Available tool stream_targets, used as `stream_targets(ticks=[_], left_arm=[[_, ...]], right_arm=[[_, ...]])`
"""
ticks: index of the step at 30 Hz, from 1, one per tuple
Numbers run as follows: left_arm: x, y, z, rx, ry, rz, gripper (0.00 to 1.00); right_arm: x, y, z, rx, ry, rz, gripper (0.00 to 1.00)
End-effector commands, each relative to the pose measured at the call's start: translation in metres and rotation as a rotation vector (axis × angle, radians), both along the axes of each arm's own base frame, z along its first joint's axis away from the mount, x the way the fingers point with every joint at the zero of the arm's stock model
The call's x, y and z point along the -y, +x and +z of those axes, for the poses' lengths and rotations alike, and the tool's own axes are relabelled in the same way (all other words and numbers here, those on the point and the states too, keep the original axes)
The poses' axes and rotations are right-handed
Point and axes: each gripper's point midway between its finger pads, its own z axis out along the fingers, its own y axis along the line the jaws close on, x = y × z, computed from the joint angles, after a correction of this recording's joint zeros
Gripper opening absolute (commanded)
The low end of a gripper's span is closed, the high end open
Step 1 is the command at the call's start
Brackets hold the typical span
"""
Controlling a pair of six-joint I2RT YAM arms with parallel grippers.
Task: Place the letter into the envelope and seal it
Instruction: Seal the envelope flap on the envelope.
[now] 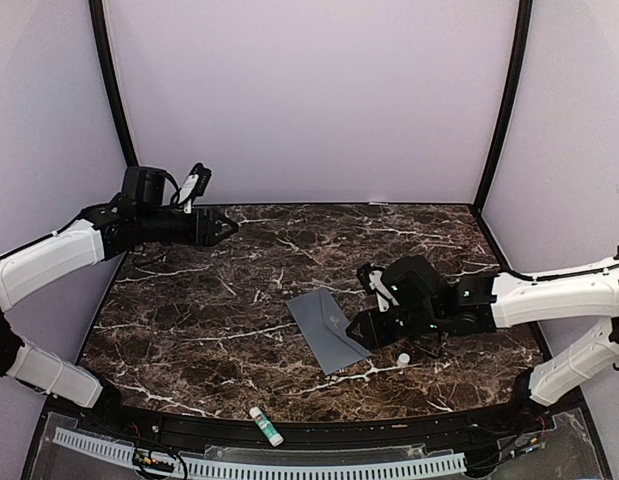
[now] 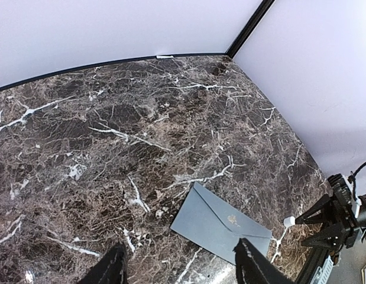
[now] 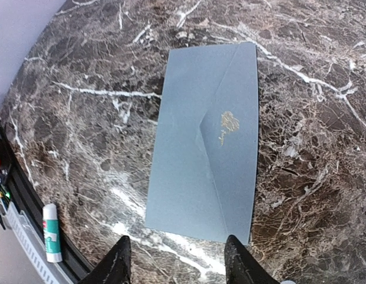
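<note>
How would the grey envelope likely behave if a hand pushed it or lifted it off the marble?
The envelope lies flat on the glossy marble table, so a push would probably slide it. It looks like thin paper, so likely light and droopy when held by one edge. No raised edge shows, so pinching from above looks awkward.
</note>
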Motion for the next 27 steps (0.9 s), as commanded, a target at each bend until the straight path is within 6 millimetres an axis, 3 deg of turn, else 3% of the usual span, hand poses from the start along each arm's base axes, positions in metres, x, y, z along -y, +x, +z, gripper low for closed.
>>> stream_targets(ticks=[1,7,14,19,20,21,22,23,27], left_arm=[[0.0,-0.012,-0.024,-0.052,0.0,-0.026,0.59],[0.019,-0.024,-0.06,-0.153,-0.053,-0.113,0.5],[0.081,-0.032,-0.082,-0.181,0.016,-0.257,0.44],[0.136,-0.033,-0.102,-0.233,0.025,-0.371,0.39],[0.144,-0.03,-0.098,-0.228,0.014,-0.384,0.38],[0.152,-0.034,-0.112,-0.263,0.019,-0.405,0.37],[0.158,-0.031,-0.109,-0.256,0.011,-0.415,0.37],[0.164,-0.034,-0.12,-0.28,0.019,-0.43,0.37],[0.181,-0.038,-0.132,-0.299,0.022,-0.463,0.36]], right_arm=[[-0.005,0.011,-0.009,-0.011,-0.026,-0.066,0.45],[-0.013,0.035,-0.03,-0.056,-0.028,-0.087,0.3],[-0.033,0.062,-0.043,-0.105,0.058,-0.047,0.16],[-0.042,0.067,-0.059,-0.131,0.05,-0.02,0.12],[-0.041,0.067,-0.064,-0.138,0.042,-0.023,0.12],[-0.042,0.069,-0.066,-0.139,0.046,-0.022,0.11],[-0.043,0.069,-0.067,-0.14,0.053,-0.02,0.11],[-0.044,0.068,-0.07,-0.146,0.056,-0.013,0.1],[-0.044,0.06,-0.08,-0.183,0.06,0.004,0.09]])
